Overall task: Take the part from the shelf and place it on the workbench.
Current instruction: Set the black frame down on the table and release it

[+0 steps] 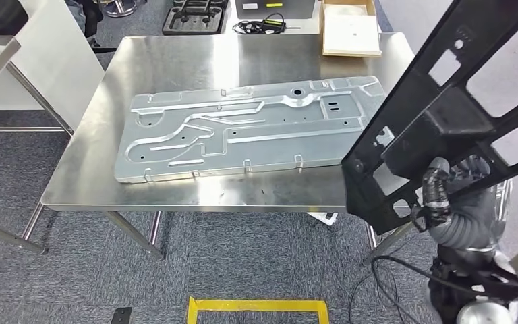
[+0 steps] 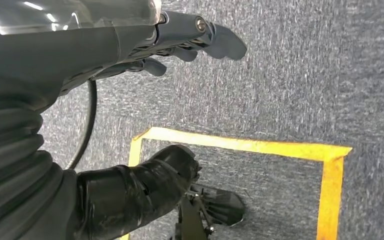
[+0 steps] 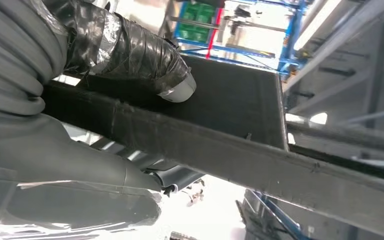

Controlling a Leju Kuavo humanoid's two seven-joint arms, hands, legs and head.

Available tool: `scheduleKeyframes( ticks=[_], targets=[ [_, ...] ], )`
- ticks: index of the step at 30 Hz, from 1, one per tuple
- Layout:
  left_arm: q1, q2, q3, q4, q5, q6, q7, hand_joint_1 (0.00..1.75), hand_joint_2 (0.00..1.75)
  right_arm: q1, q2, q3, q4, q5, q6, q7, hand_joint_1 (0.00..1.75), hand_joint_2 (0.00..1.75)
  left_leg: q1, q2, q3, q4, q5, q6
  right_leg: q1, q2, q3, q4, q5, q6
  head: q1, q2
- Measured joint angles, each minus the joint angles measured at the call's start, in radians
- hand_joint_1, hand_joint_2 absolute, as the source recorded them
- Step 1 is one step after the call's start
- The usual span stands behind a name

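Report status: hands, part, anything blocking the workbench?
Right hand grips black frame part, held above workbench right edge. Left hand empty, over floor. Large metal panel covers the middle.

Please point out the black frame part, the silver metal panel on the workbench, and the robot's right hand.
black frame part (image 1: 445, 115), head view, its solid middle.
silver metal panel (image 1: 243, 128), head view, its embossed centre.
right hand (image 1: 445, 185), head view, its taped fingers gripping the frame.

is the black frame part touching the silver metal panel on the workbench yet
Apart. In the head view the black frame part, held by the right hand, hangs raised past the table's right edge, with its left corner in front of the silver metal panel's right end.
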Motion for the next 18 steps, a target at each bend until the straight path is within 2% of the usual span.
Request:
scheduleKeyframes(
  ticks=[9, 14, 18],
  targets=[
    [-0.002, 0.002, 0.000, 0.002, -0.005, -0.018, -0.005, 0.00, 1.75, 0.016, -0.139, -0.193, 0.041, 0.072, 0.078, 0.126, 1.75, 1.75, 0.001, 0.000, 0.012, -0.012, 0.000, 0.000, 0.001, 0.001, 0.007, 0.000, -0.002, -0.004, 0.000, 0.000],
    [0.000, 0.003, -0.003, 0.003, -0.012, -0.028, 0.002, 0.00, 1.75, 0.038, -0.232, -0.305, 0.091, 0.202, 0.147, 0.228, 1.75, 1.75, 0.001, 0.000, 0.012, -0.012, 0.002, -0.005, 0.002, -0.001, 0.008, 0.000, -0.002, -0.004, 0.001, 0.000],
    [0.000, 0.005, -0.004, 0.003, -0.012, -0.028, 0.009, 0.00, 1.75, 0.074, -0.291, -0.392, 0.134, 0.288, 0.202, 0.270, 1.75, 1.75, 0.000, 0.000, 0.011, -0.011, 0.001, -0.007, 0.000, -0.001, 0.008, -0.001, -0.002, -0.004, 0.001, 0.000]
  ],
)
